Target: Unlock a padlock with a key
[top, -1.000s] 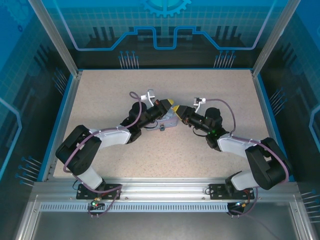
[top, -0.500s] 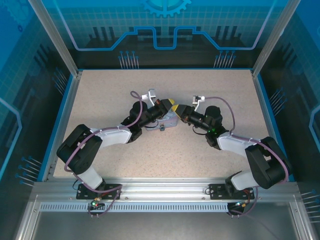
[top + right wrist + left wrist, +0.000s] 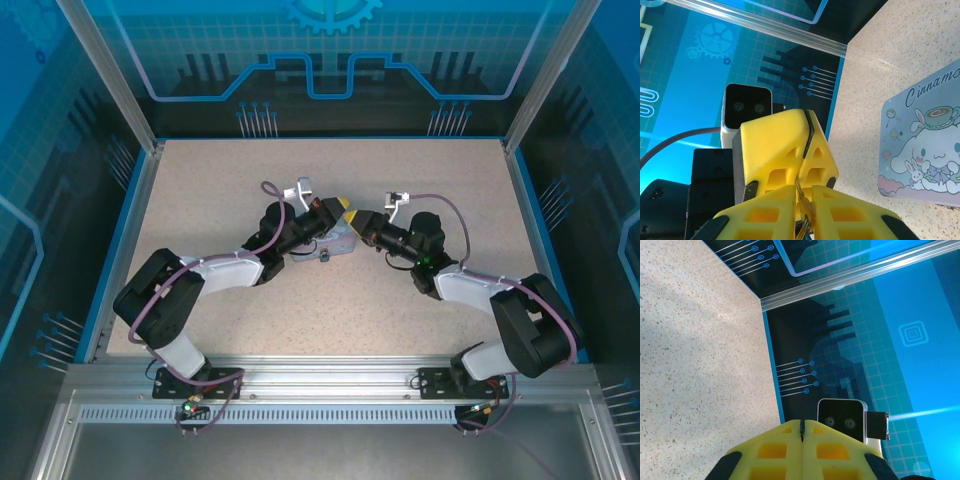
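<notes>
Step in hand: passing the key from the left gripper to the right, at the middle of the table (image 3: 330, 320). The left gripper (image 3: 802, 426) was fully closed, its yellow pads pressed together along one seam. Whether the key's other end sat pinched at their tips could not be told, since the pads hid anything between them. The right gripper (image 3: 361, 220) had its pads drawn almost together on a thin brass-brown sliver of metal, taken here to be the key (image 3: 804, 215). The key stood between the pads and pointed toward the left tips. In the right wrist view the two pairs of tips met nose to nose, touching or very nearly so.

The pale blue tin (image 3: 925, 150) with the cartoon dog lay flat on the table just near of the meeting point (it plays no part in the task).

Next move, as judged: a closing of the right pads on the key, then an opening of the left to let it go. A slight misalignment would likely skew so small a key in the pads.

Pose: both arms reached out from the near edge, elbows spread left and right, forearms converging inward, wrists well above the table.
</notes>
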